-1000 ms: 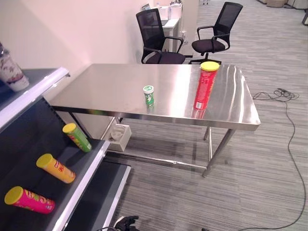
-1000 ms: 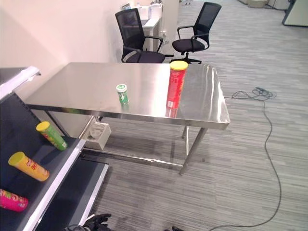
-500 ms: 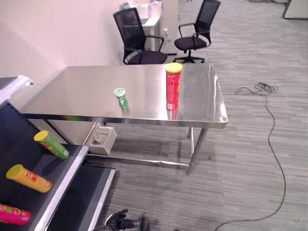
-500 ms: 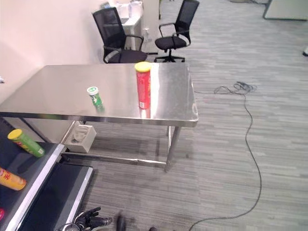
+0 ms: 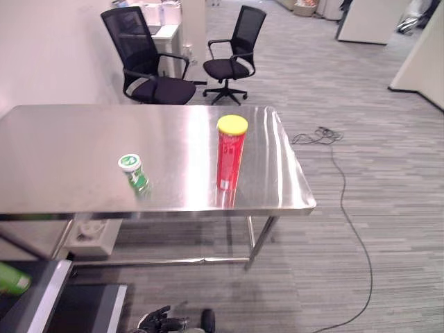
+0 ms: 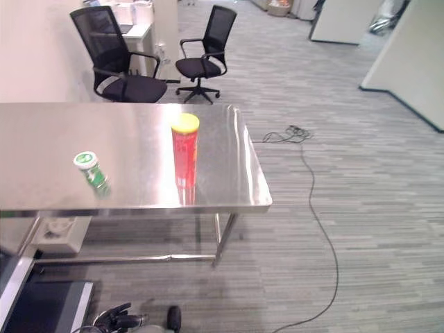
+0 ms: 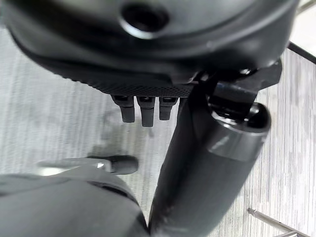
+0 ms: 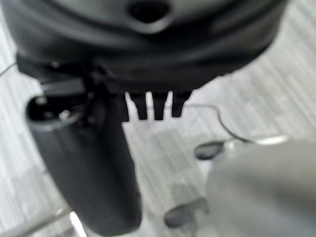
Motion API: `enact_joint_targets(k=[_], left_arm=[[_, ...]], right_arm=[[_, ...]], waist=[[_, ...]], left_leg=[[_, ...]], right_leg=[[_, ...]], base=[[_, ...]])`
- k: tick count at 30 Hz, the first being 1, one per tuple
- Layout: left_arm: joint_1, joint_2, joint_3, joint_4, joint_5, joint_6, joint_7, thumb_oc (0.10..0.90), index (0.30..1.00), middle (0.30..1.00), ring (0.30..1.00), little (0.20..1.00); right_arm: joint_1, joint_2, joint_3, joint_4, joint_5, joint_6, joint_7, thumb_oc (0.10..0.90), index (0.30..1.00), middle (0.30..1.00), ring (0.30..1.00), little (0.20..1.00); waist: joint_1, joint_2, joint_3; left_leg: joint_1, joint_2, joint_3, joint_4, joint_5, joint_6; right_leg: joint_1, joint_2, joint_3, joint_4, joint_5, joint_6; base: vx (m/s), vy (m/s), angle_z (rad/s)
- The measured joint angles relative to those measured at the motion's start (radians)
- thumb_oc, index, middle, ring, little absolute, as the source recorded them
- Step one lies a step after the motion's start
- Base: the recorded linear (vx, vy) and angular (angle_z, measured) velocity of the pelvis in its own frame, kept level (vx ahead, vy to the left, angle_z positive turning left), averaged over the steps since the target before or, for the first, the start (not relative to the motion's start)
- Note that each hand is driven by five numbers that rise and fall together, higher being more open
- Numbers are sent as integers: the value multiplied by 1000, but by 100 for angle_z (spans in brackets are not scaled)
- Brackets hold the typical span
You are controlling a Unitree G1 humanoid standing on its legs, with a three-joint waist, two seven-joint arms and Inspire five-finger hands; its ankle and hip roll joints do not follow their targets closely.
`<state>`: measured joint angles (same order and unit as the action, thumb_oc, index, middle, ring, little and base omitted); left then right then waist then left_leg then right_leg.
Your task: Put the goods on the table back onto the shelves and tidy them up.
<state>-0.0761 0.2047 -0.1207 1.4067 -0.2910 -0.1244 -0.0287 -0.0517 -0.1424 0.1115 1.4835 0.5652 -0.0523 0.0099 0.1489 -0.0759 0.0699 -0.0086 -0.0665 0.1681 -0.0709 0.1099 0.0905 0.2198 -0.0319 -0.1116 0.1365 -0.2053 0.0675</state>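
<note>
Steel table (image 5: 83, 139): my view has swung right since earlier; shelf mostly gone.
Red can (image 5: 229, 153): upright, right of small green tub (image 5: 134, 172).
Floor: grey planks; two black chairs (image 5: 146, 59) behind table.
My hands (image 7: 143, 109) (image 8: 155, 106): fingers straight, empty.

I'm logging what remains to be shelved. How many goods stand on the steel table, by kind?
Tall red canister with yellow lid: 1
Small green bottle with white cap: 1
Total on the stainless steel table: 2
</note>
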Motion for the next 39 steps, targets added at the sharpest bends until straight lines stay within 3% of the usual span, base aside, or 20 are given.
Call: enact_joint_targets(k=[1,3,4,5,6,7,9,11,12,14,15,19,25,31,33,35,36,37,38,39], left_arm=[[3,2,-16,-1,0,0,-1,800,900,900,900,900],[4,13,-25,6,0,1,-2,800,900,900,900,900],[3,10,-27,10,0,2,-2,800,900,900,900,900],[3,8,-36,16,1,3,-2,800,900,900,900,900],[15,6,-63,14,6,2,-1,800,900,900,900,900],[23,5,-66,8,18,2,3,800,900,900,900,900],[9,5,-107,0,26,1,3,800,900,900,900,900],[-10,2,-109,10,41,11,2,800,900,900,900,900],[7,5,-93,9,41,11,2,800,900,900,900,900],[52,20,-92,11,39,9,10,800,900,900,900,900],[75,44,-91,9,39,12,16,800,900,900,900,900],[111,27,-64,15,38,19,19,800,900,900,900,900],[99,14,-65,6,58,20,17,800,900,900,900,900],[96,28,-66,8,97,21,15,800,900,900,900,900],[93,50,-51,6,106,21,-4,800,900,900,900,900],[98,55,-20,3,113,23,-6,800,900,900,900,900],[109,48,-14,-3,129,12,-16,800,900,900,900,900],[103,69,-5,-4,138,8,-10,800,900,900,900,900],[115,74,5,0,143,8,-24,800,900,900,900,900],[155,65,36,-12,172,2,-27,800,900,900,900,900]], right_arm=[[2,7,8,-1,-14,2,8,800,900,900,900,900],[-10,22,17,-8,-28,4,15,800,900,900,900,900],[-16,21,21,-11,-44,5,18,800,900,900,900,900],[-21,15,21,-31,-47,6,20,800,900,900,900,900],[-16,-2,40,-52,-69,1,23,800,900,900,900,900],[-17,-8,42,-52,-86,-4,10,800,900,900,900,900],[-9,-33,56,-59,-90,-7,13,800,900,900,900,900],[-21,-55,51,-59,-94,-3,17,800,900,900,900,900],[-27,-53,38,-54,-95,5,18,800,900,900,900,900],[-19,-36,52,-50,-97,3,20,800,900,900,900,900],[-10,-10,58,-49,-101,4,33,800,900,900,900,900],[14,-8,15,-46,-108,-4,35,800,900,900,900,900],[65,-64,0,-48,-125,-7,34,800,900,900,900,900],[125,-124,-113,-42,-121,-6,47,800,900,900,900,900],[179,-209,-291,-23,-94,14,74,800,900,900,900,900],[197,-315,-402,-7,-54,20,67,800,900,900,900,900],[213,-394,-469,-6,-37,32,76,800,900,900,900,900],[263,-479,-515,-21,-22,18,63,800,900,900,900,900],[305,-584,-575,-62,-14,25,64,800,900,900,900,900],[369,-818,-846,-299,-8,41,47,800,900,900,900,900]], waist=[[1,-1,-5],[3,-12,-10],[1,-12,-8],[-4,8,4],[-6,32,20],[-5,37,16],[-22,62,6],[-33,69,14],[-23,73,21],[-11,50,3],[-9,11,-15],[0,36,-31],[-24,59,-25],[-70,54,-14],[-100,44,-6],[-113,64,0],[-113,88,5],[-124,60,10],[-152,63,7],[-195,84,8]], left_leg=[[13,4,4,-5,5,1],[28,-2,1,-1,-18,16],[47,-3,-7,-7,-23,24],[74,0,-25,-8,-34,37],[137,-2,-73,-20,-67,71],[141,-3,-89,-21,-77,68],[116,10,-168,-21,-84,51],[109,10,-215,-18,-50,37],[125,9,-216,-18,-62,18],[139,1,-204,-16,-81,-13],[142,-21,-212,-13,-97,-35],[107,41,-205,46,-136,-96],[105,70,-197,65,-154,-116],[88,80,-145,61,-151,-115],[85,87,-106,56,-152,-108],[91,116,-80,26,-136,-87],[91,125,-63,21,-136,-95],[99,120,-68,21,-134,-101],[93,132,-72,36,-128,-115],[93,138,-71,71,-144,-149]], right_leg=[[-45,-17,-29,116,-35,51],[-109,-36,-49,265,-39,85],[-147,-51,-69,383,-14,127],[-200,-76,-108,536,54,180],[-296,-153,-159,764,149,184],[-310,-184,-194,739,103,163],[-308,-172,-237,419,18,28],[-306,-143,-170,100,45,53],[-333,-136,-116,77,88,69],[-334,-127,-119,72,140,57],[-323,-123,-121,39,205,3],[-225,-37,-135,-177,292,-42],[-192,1,-134,-229,313,-53],[-229,11,-94,-234,330,-68],[-250,12,-88,-237,328,-59],[-272,19,-106,-164,309,-53],[-317,5,-100,-24,237,-41],[-312,-10,-93,1,181,-48],[-281,6,-94,-52,195,-61],[-225,21,-82,-146,237,-67]], base=[[97,89,-4],[142,119,3],[159,108,27],[233,-4,70],[172,-80,83],[174,-170,79],[53,-93,95],[29,-109,103],[50,-128,41],[25,-153,18],[6,-145,23],[15,-183,13],[-10,-96,-5],[8,-65,-29],[44,-54,-38],[45,-27,-33],[39,-22,-24],[76,-34,-13],[93,-26,-7],[122,-10,-12]])
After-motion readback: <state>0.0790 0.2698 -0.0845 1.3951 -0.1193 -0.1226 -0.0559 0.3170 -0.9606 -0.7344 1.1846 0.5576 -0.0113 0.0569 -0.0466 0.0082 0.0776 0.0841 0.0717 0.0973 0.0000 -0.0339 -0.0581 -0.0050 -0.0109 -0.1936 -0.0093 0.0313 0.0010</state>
